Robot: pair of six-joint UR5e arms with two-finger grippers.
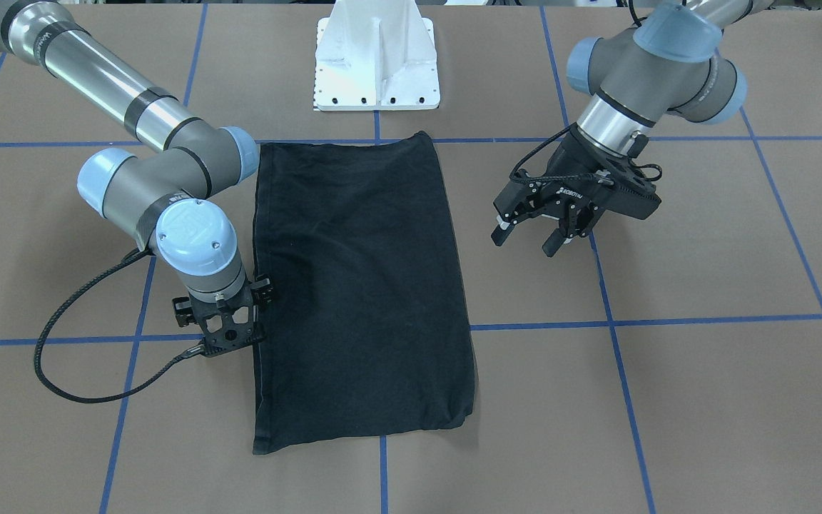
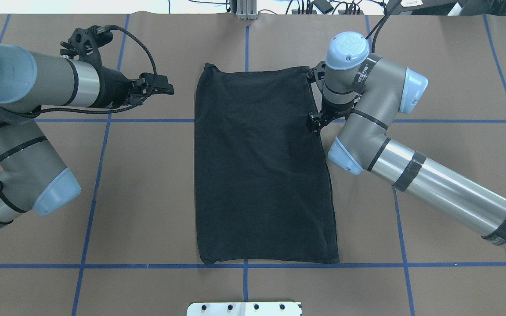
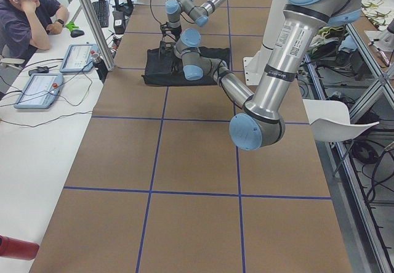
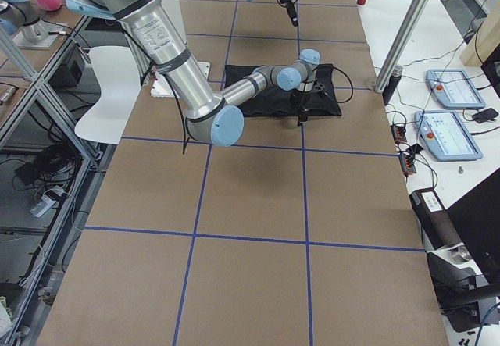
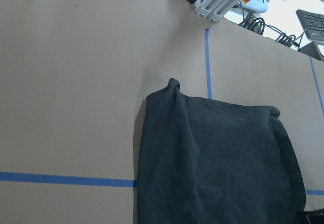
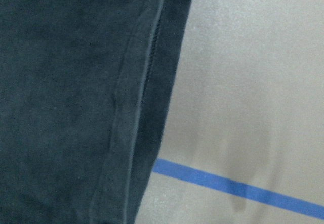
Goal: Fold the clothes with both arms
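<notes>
T-shirt (image 1: 361, 285) flat; left arm (image 1: 639, 71) jaws wide, empty; right arm (image 1: 154, 178) jaws wide.

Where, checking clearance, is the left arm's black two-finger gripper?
Overhead view: the left gripper hangs over brown table, left of the folded black T-shirt, apart from its far corner.

The T-shirt (image 2: 262, 166) is matt black cloth, soft and faintly creased, with a stitched hem along its edge. The table (image 2: 147, 197) is covered in smooth, matt brown paper, crossed by blue tape (image 2: 156, 120) with a slight sheen. The left arm (image 2: 16, 153) and right arm (image 2: 446, 188) have shiny brushed-metal tubes, matt grey joint housings and smooth light-blue plastic caps. A black braided cable (image 1: 43, 328) looks rough. The white mount (image 1: 377, 64) looks like glossy painted metal.
</notes>
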